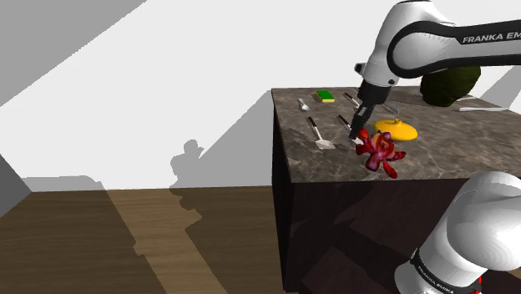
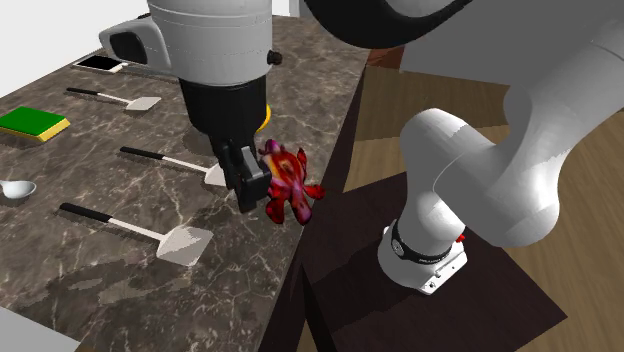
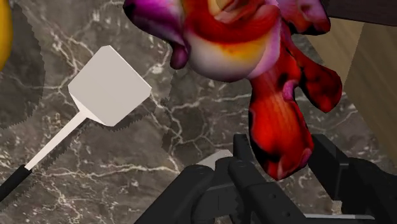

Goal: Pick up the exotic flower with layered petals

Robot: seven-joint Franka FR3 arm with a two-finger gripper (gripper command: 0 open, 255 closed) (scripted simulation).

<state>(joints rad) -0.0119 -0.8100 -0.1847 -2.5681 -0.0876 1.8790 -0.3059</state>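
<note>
The flower [image 1: 381, 153] [image 2: 287, 186] has red, magenta and yellow layered petals and sits at the front edge of the dark marble counter [image 1: 434, 154] [image 2: 90, 270]. My black gripper [image 1: 358, 134] [image 2: 247, 188] comes down on the flower's side away from the counter's edge. In the wrist view one long red petal of the flower [image 3: 254, 38] runs between the fingers, and my gripper [image 3: 283, 147] is shut on it. I cannot tell whether the flower still touches the counter.
A grey spatula [image 3: 108, 86] [image 2: 183, 240] lies close beside the gripper, with two more [image 2: 212, 172] [image 2: 140, 102] further along. A yellow lid-like object [image 1: 397, 128], a green sponge [image 2: 32, 123] and a white spoon [image 2: 16, 188] share the counter. My stand [image 2: 450, 300] is just past the edge.
</note>
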